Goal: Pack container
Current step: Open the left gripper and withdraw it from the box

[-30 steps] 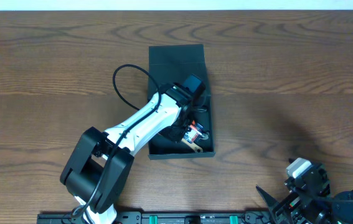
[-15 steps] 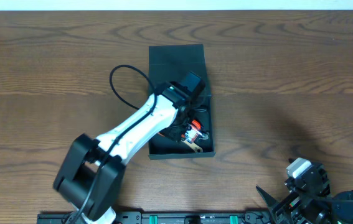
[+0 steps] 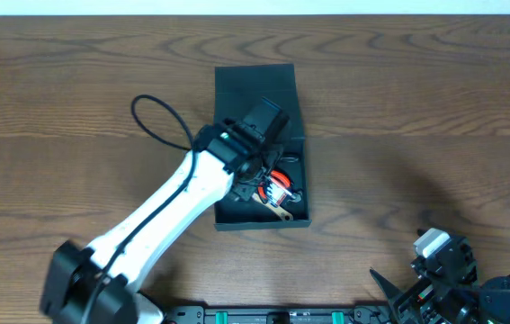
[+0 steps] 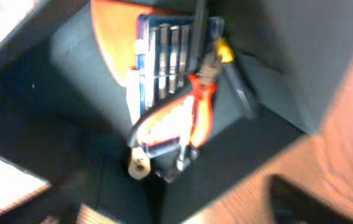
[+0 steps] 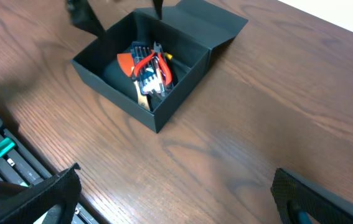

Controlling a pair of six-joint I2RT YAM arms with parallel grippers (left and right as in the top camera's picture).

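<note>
Several tools (image 5: 148, 70) inside open container (image 5: 182, 90), left fingers (image 5: 83, 18) spread above

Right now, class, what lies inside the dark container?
Inside the container lie red-handled pliers, a blue holder of metal bits and an orange piece, piled together. Whatever sits beneath that pile is covered. In the overhead view the left arm hides part of the floor.
</note>
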